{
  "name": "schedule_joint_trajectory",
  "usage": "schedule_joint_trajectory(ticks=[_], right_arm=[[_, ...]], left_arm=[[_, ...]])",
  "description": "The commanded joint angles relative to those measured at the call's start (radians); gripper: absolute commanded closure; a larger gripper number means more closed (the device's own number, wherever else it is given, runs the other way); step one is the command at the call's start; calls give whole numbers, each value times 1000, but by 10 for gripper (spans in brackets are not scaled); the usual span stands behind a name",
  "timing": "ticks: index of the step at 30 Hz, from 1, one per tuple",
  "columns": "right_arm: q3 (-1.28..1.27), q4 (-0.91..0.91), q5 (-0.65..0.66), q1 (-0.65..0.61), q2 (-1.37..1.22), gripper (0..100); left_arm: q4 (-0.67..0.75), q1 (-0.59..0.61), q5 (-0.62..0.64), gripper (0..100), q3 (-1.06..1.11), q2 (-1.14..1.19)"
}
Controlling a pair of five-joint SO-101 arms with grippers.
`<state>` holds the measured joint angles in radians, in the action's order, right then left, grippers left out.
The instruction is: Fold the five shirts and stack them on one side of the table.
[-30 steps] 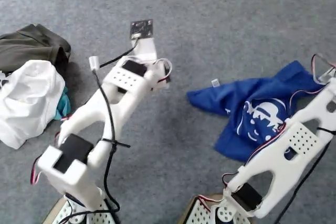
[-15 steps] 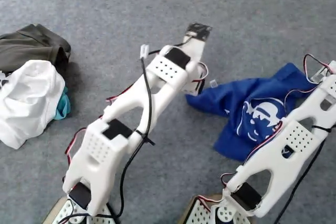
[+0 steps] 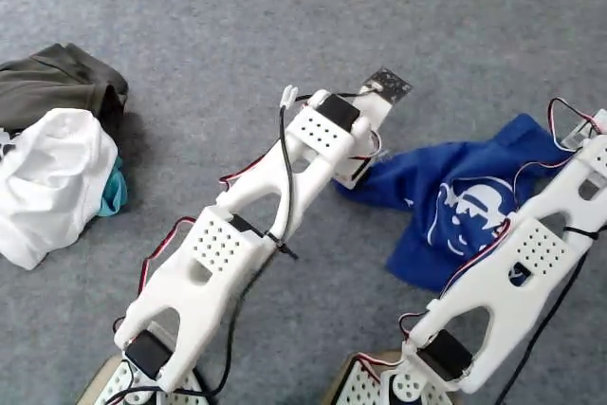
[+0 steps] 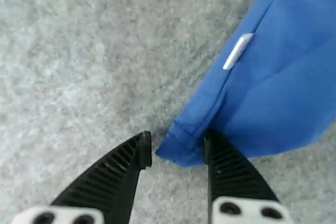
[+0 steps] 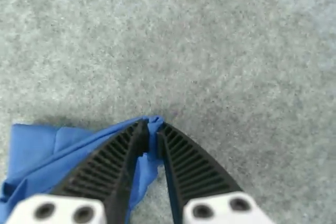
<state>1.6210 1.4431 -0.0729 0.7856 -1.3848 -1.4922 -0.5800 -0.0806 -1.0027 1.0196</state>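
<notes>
The step in hand seems to be spreading the blue shirt (image 3: 465,206) flat before folding it. The right gripper (image 5: 151,129) is clenched on one corner, with the thin cloth pinched between its ribbed black fingers (image 5: 113,163). The left gripper (image 4: 176,145) is released, and its jaws stand on both sides of another hemmed corner, which lies soft and wrinkled on the fuzzy grey table (image 3: 285,45). Next it probably must close on this corner, and then both grippers must pull apart.

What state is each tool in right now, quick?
Left tool: open, straddling a corner of the blue fabric shirt with white print.
Right tool: shut on an edge of that shirt.
</notes>
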Motion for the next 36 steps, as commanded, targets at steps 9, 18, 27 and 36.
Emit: schedule_joint_trajectory(ticks=[9,18,27,36], right_arm=[[48,-18,8,-38,13,985],[51,14,86,-127,84,985],[51,52,282,-296,567,985],[45,-34,296,-310,1112,985]], left_arm=[[-11,-5,-9,975,-105,66],[-133,94,149,972,-300,-8],[-269,216,198,972,-657,-285],[-269,298,175,971,-624,-804]])
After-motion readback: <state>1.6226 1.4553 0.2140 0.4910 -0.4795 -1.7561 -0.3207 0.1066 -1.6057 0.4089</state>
